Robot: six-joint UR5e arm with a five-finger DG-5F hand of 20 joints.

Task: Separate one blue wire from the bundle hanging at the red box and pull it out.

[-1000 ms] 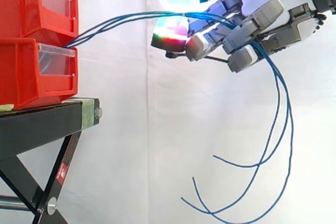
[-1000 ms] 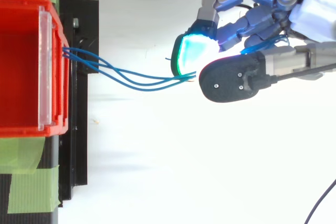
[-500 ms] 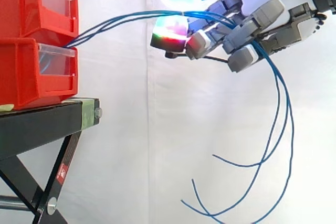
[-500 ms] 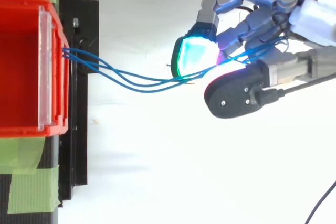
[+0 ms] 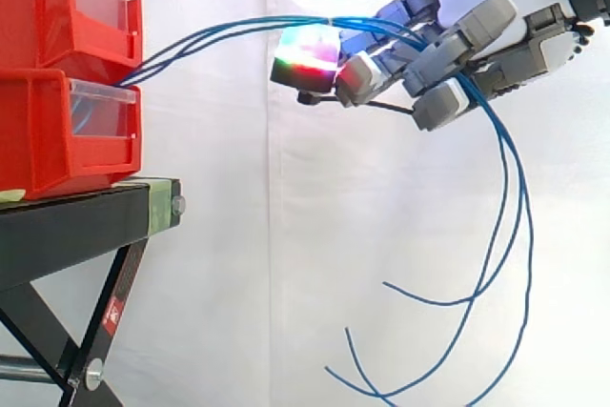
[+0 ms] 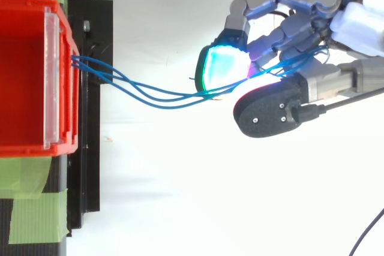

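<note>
Side view: the grey robot hand (image 5: pixel 477 37), fingers curled, loosely hooks all three thin blue wires (image 5: pixel 257 26) — they run from the lower red plastic bin (image 5: pixel 57 131) and hang down beyond. Separation is unfinished — next, pinch one alone.

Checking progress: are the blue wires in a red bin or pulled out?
In: the wires run from the lower bin to the hand curled round them.

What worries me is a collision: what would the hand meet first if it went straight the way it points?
Likely the red bins: the hand points along the wires toward them, with only open space between; the top view suggests it lines up with them.
</note>
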